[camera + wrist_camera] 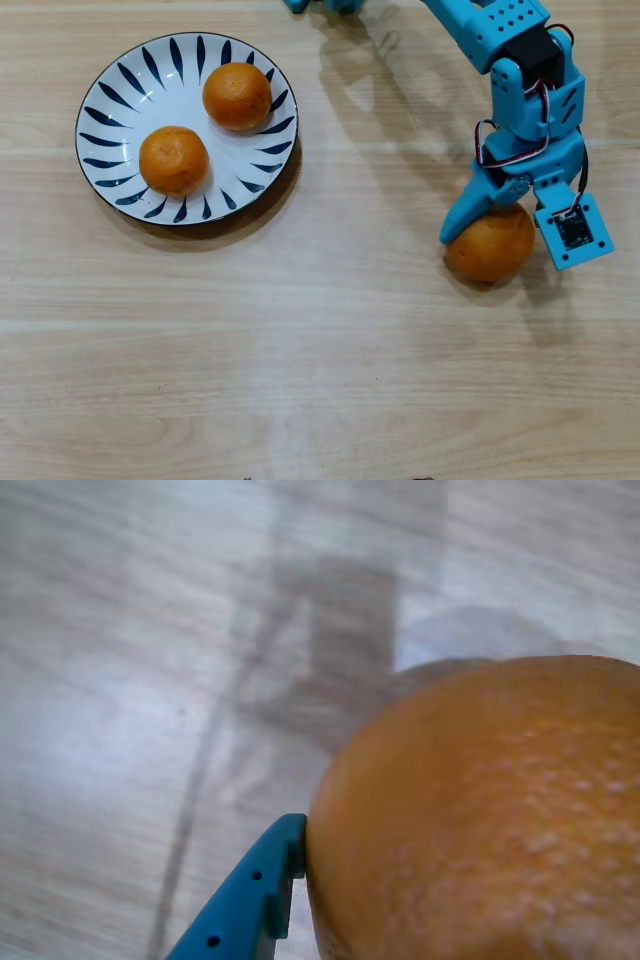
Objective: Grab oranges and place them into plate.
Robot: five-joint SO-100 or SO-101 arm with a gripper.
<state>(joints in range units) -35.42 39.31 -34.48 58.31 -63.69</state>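
Observation:
The white plate (115,100) with dark blue petal strokes lies at the upper left of the overhead view. Two smaller oranges lie on it, one at the back right (237,96) and one at the front left (174,159). The larger orange (490,245) is at the right, between the blue gripper's (503,228) jaws. The gripper is shut on it. In the wrist view this orange (480,810) fills the lower right, and one blue finger (255,895) presses against its left side. The second finger is hidden behind the fruit. The table looks blurred there while the orange is sharp.
The light wooden table (300,350) spreads between the plate and the gripper. The blue arm (500,40) comes in from the top right, with its shadow to its left. A blue part (320,5) shows at the top edge.

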